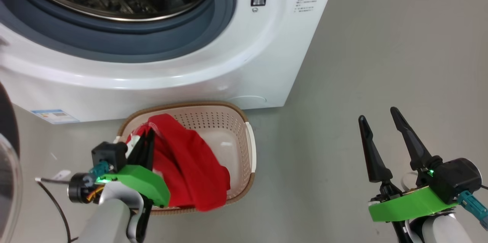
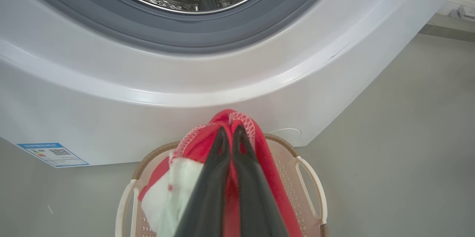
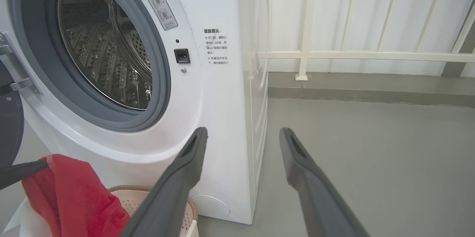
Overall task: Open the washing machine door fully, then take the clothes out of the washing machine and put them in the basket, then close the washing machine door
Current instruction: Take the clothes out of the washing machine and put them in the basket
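My left hand (image 2: 230, 135) is pressed together, pinching the clothes (image 1: 190, 167) at a stitched hem, held over the basket (image 1: 232, 121) so a release should drop them in. Red fabric hangs from the pinch, long axis running down toward the basket's near rim; can't tell if it touches. White part sits beside my fingers. My right hand (image 1: 378, 115) is spread, empty, well apart over the floor, likely parked out of the way. Basket is on the floor just before the washing machine (image 1: 228, 64), long side along its front, judging by the handles. The washing machine door (image 1: 7, 128) stands open at left. The visible part of the drum looks empty.
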Robot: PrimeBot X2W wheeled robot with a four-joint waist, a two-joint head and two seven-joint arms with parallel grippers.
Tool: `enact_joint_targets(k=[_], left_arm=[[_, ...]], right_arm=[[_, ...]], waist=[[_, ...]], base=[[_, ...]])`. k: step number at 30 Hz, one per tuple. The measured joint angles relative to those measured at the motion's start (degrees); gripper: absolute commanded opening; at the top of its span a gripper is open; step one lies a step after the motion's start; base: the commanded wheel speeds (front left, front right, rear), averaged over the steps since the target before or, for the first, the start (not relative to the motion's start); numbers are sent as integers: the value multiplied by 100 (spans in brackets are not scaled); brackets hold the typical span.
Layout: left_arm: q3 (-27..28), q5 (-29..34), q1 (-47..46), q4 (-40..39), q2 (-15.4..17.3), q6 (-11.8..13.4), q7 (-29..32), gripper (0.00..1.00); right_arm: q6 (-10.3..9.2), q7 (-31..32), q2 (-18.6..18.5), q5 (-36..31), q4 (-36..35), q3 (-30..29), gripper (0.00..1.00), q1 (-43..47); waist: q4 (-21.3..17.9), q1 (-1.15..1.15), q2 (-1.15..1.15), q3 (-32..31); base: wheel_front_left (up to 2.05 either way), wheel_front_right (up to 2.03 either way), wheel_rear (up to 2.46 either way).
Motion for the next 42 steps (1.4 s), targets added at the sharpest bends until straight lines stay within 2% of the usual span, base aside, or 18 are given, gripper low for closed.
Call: enact_joint_targets(k=[11, 17, 27, 42], left_arm=[[73, -52, -1068, 2048, -135, -208, -30, 0], [177, -261, -1517, 2940, -143, -309, 226, 0], [191, -345, -1716, 3301, -13, -286, 512, 0], [196, -401, -1883, 3371, 176, 3, 573, 0]], right_arm=[[0, 0, -1, 1, -7, 114, 100, -245], [0, 0, -1, 1, -29, 159, 100, -346], [0, 0, 0, 23, -89, 275, 100, -549], [0, 0, 0, 79, -115, 326, 100, -792]], waist=[[-218, 0, 0, 438], [-435, 0, 0, 677], [-793, 0, 0, 1151], [-1047, 0, 0, 1726]], base=[[0, 0, 0], [0, 0, 0], [0, 0, 0], [0, 0, 0]])
